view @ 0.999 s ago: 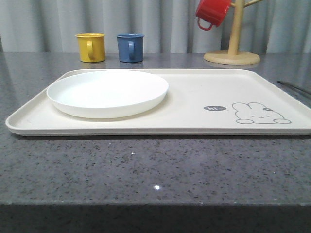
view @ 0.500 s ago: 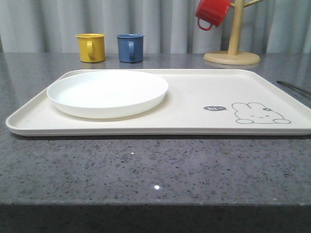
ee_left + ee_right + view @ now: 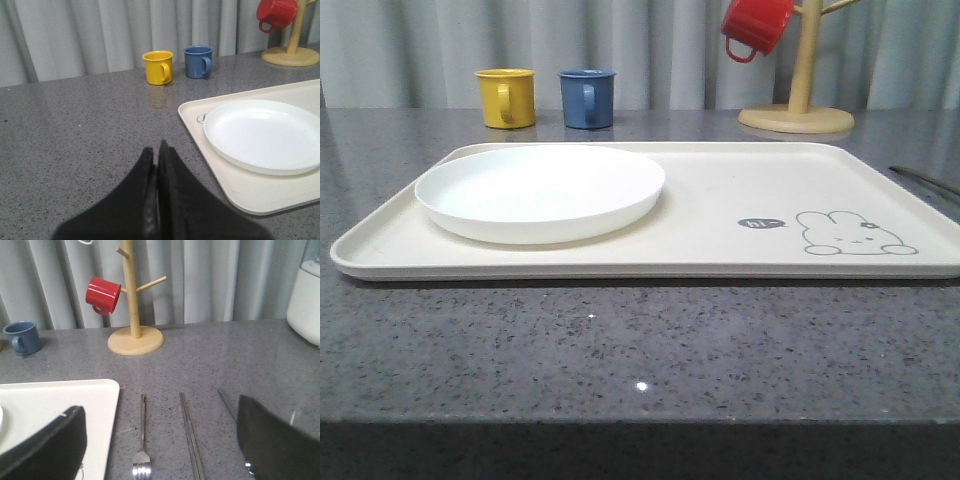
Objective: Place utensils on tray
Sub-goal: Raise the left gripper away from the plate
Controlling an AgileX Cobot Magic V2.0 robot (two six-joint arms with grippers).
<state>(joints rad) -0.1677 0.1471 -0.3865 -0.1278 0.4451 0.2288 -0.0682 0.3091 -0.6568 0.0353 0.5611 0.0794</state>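
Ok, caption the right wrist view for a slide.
Open right gripper above fork, chopsticks and spoon, beside the tray.

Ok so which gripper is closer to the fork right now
The right gripper. Its open fingers flank the fork, which lies on the counter beside the tray. The shut left gripper sits off the tray's opposite end, by the white plate.

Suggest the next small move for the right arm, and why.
Probably lower the open right end effector onto the fork, the nearest utensil to the tray. Fork, chopsticks and spoon all lie on the counter beside the tray, none held. The left end effector is shut over bare counter.
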